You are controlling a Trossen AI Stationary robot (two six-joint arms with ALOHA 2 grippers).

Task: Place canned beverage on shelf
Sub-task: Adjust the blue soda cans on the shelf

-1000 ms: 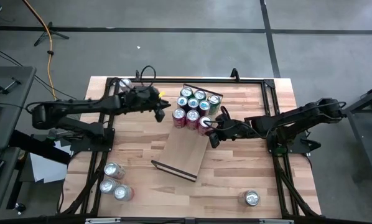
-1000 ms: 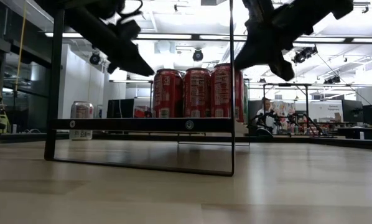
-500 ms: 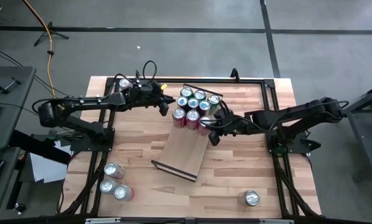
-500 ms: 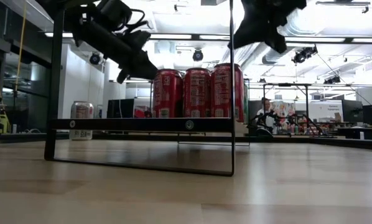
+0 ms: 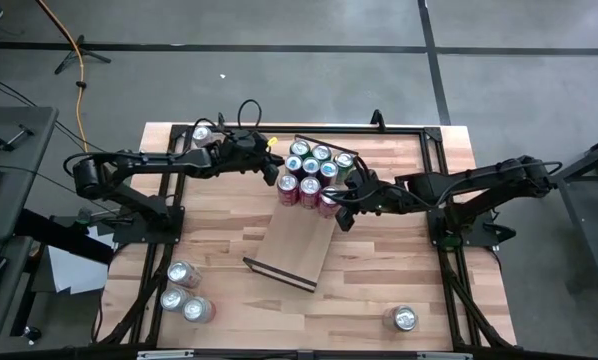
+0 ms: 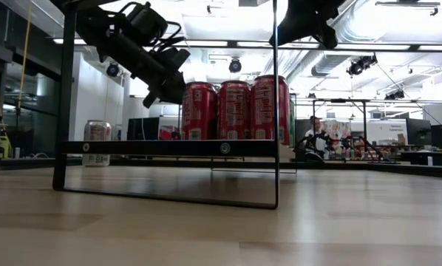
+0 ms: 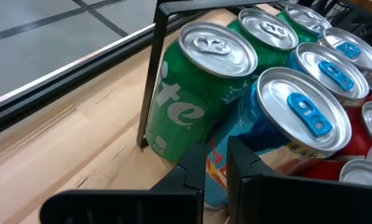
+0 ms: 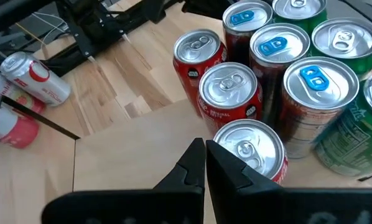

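Note:
The shelf (image 5: 297, 245) is a light-wood board with dark end rails, lying slantwise mid-table. Several upright cans (image 5: 314, 170), green, blue-tabbed and red, stand packed on its far end. My left gripper (image 5: 277, 172) (image 7: 216, 155) is shut, its tips at the cluster's left side, close to a blue can (image 7: 285, 118) and a green can (image 7: 192, 93). My right gripper (image 5: 342, 205) (image 8: 204, 146) is shut and hangs above the cluster's near right corner, over a red can (image 8: 248, 146); in the low view the right gripper (image 6: 310, 22) is well above the can tops. My left gripper comes from the table's left, slanting down, with its shut fingers (image 7: 195, 171) right beside the blue can's side wall (image 7: 245, 134), below its rim. I cannot tell whether they touch it. The can stands upright on the shelf.
Three loose cans (image 5: 184, 290) stand at the table's near left, one (image 5: 405, 318) stands near the front right, and one (image 5: 201, 133) sits at the far left corner. A dark metal frame (image 5: 429, 150) runs along the table's edges. The shelf's near half is bare board.
My left gripper has gone toward the table's right and down, up to the left side of the can cluster. My right gripper has risen above the cans and rolled at the wrist. Both have stayed shut. The cans stand as before.

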